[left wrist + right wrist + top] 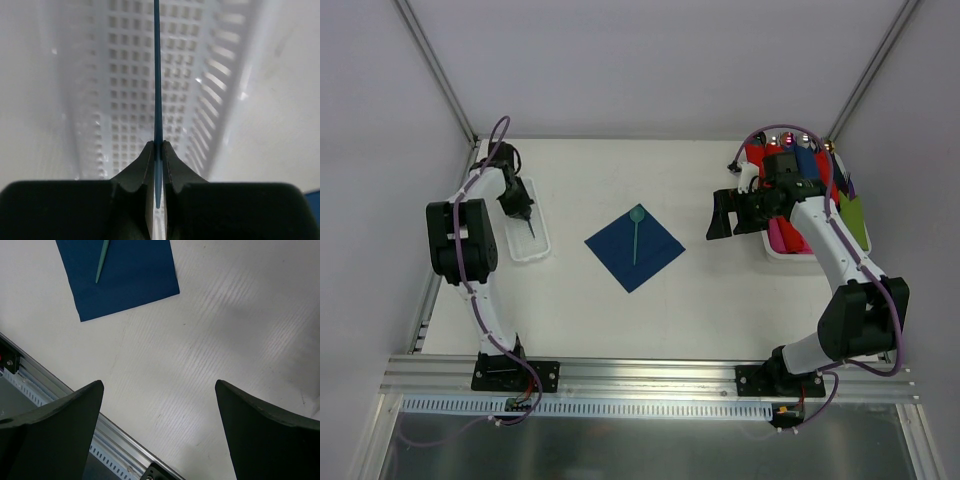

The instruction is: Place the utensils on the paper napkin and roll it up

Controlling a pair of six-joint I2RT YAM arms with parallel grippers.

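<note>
The navy paper napkin [658,250] lies flat as a diamond in the middle of the table, with one teal utensil [636,235] lying on it, bowl end toward the back. In the right wrist view the napkin [135,275] and that utensil's handle [101,262] show at top left. My left gripper [525,214] reaches down into a white perforated basket [538,247] at the left. It is shut on a second slim teal utensil [158,75], pinched edge-on between the fingertips [158,147]. My right gripper [720,215] hovers open over bare table, right of the napkin [159,390].
A white tray [790,252] at the back right holds several rolled bundles [805,165] in red, pink, blue and green. The basket's slotted walls [220,75] rise on both sides of the left gripper. The aluminium rail [75,395] runs along the near edge.
</note>
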